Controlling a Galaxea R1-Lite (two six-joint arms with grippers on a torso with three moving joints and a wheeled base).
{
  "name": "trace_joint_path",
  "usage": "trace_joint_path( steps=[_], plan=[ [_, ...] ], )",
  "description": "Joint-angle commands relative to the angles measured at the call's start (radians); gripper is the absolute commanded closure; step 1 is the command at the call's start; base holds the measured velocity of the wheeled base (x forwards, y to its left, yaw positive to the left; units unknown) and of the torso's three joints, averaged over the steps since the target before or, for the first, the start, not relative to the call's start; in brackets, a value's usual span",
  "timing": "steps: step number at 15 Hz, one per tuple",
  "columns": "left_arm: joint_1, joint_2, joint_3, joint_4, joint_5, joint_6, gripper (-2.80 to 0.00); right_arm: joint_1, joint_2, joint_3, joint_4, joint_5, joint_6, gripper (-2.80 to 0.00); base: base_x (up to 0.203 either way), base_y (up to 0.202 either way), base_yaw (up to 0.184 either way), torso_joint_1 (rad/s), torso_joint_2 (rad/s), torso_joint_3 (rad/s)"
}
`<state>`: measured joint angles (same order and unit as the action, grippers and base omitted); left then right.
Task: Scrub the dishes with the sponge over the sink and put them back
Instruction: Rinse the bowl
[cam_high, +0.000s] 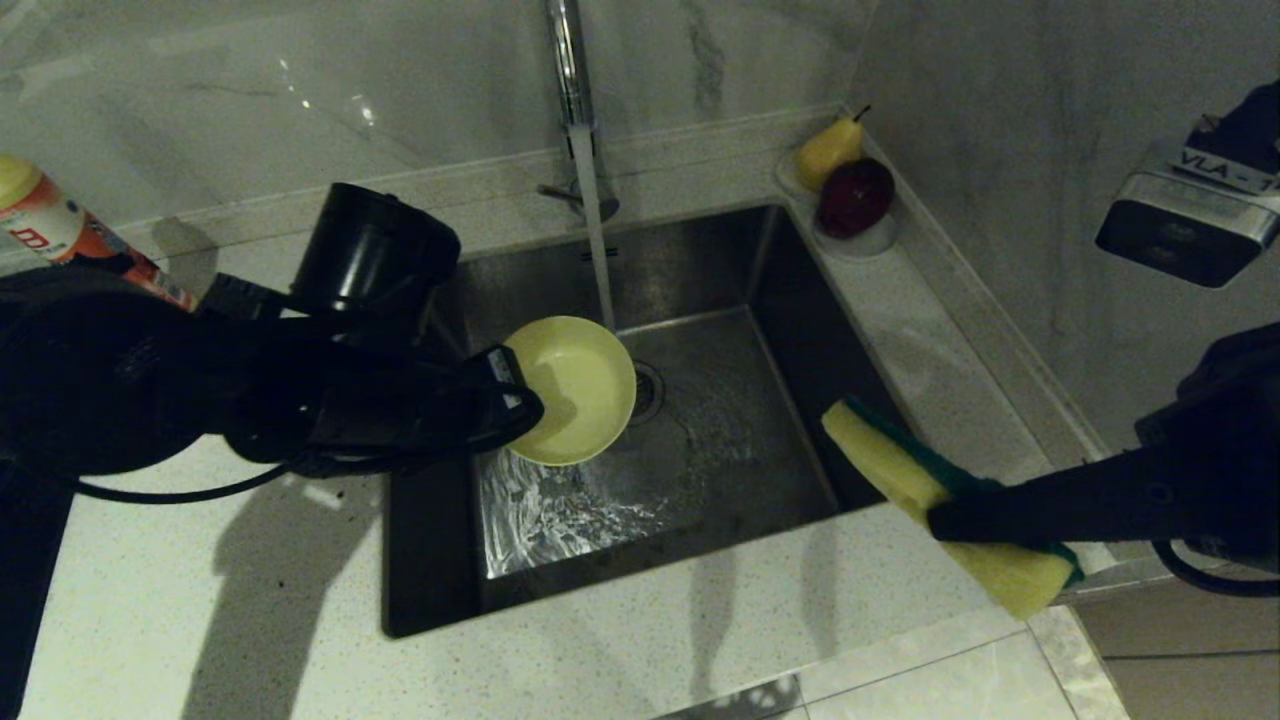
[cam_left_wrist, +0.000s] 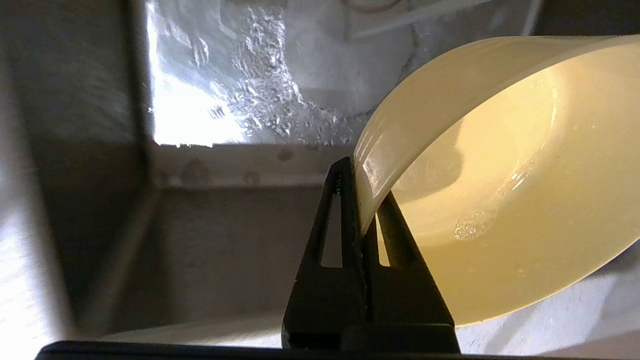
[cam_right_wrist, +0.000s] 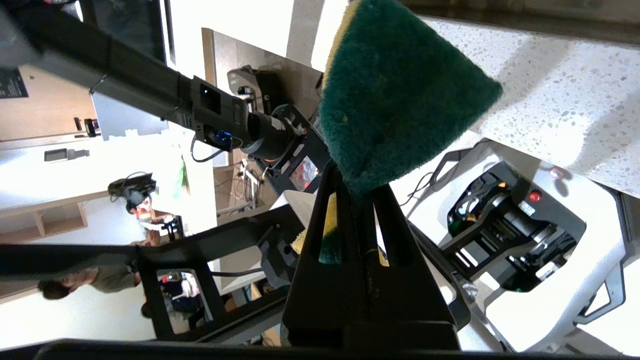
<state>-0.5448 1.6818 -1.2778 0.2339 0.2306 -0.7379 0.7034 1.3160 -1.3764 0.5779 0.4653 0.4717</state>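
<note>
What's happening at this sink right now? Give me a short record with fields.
left gripper: shut on the rim of the yellow bowl, held tilted over the sink
right gripper: shut on the sponge, at the sink's right edge
sponge and bowl: apart
faucet: running, stream falling just behind the bowl
fruit dish: back right corner, pear and dark red fruit

The head view is dim, with soft shadows of the arms falling across the pale countertop (cam_high: 250, 590) toward the viewer and a bright sheen on the wet floor of the sink (cam_high: 560, 520). In the left wrist view a hard white glare burns out part of the sink floor, while the yellow bowl (cam_left_wrist: 500, 200) glows warmly, lit from above. The right wrist view is brightly lit, its background blown to white only in places, the green sponge (cam_right_wrist: 395, 95) clear and sharp
</note>
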Motion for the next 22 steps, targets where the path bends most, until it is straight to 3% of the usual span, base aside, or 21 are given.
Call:
trace_joint_path(
  steps=[1,4,8,12,22],
  plan=[
    [0.017,0.143,-0.101,0.030,-0.007,-0.032,0.00,-0.016,-0.023,0.038,-0.004,0.003,0.001,0.00,0.000,0.000,0.000,0.000,0.00,0.000],
    [0.048,0.217,-0.189,0.031,-0.015,-0.060,0.00,-0.018,-0.012,0.040,-0.006,0.009,-0.001,0.00,0.000,0.000,0.000,0.000,0.00,0.000],
    [0.055,0.240,-0.242,0.027,-0.076,-0.106,0.00,-0.018,-0.021,0.051,-0.032,0.010,0.001,0.00,0.000,0.000,0.000,0.000,0.00,0.000],
    [0.058,0.283,-0.314,0.027,-0.073,-0.126,0.00,-0.019,-0.029,0.062,-0.032,0.010,0.002,0.00,0.000,0.000,0.000,0.000,0.00,0.000],
    [0.058,0.275,-0.327,0.035,-0.074,-0.127,0.00,-0.027,-0.037,0.087,-0.032,0.010,0.002,0.00,0.000,0.000,0.000,0.000,0.00,0.000]
  ],
)
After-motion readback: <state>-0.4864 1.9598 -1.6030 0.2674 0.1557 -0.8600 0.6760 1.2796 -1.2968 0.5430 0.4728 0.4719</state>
